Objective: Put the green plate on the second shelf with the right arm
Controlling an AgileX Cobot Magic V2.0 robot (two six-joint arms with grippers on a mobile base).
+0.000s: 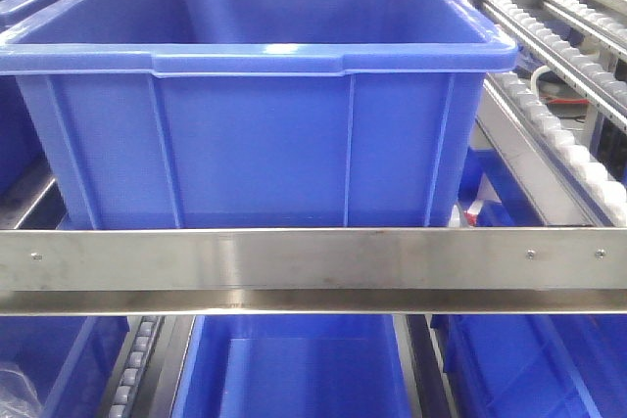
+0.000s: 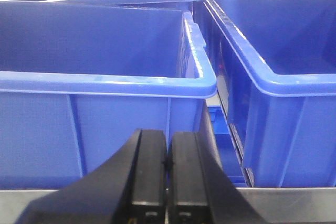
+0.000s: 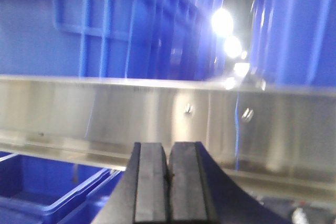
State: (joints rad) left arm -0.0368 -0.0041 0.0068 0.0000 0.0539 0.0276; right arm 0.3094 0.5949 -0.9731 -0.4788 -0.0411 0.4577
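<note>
Nowhere in the three views does the green plate appear: not in a crate, not on a rail, not between either set of fingers, so its place cannot be told from here. The right gripper [image 3: 168,182] has its fingers [image 3: 151,182] pressed flat together on nothing, and it faces a steel rail [image 3: 168,114] at close range, with blue crates above and below; that view is blurred. The left gripper [image 2: 167,177] is likewise closed and empty, its fingers [image 2: 149,174] touching, and it looks across the rims of several blue crates [image 2: 105,85] that stand side by side on a shelf. The front view shows one large blue crate [image 1: 255,134], nothing visible in it, standing on a shelf just behind a steel crossbar [image 1: 313,266], another crate [image 1: 294,369] beneath it, and roller tracks [image 1: 563,115] to the right. I judge the task barely begun: the left arm seems parked low before the rack, and the right arm, higher and moving, must first find and take the plate.
</note>
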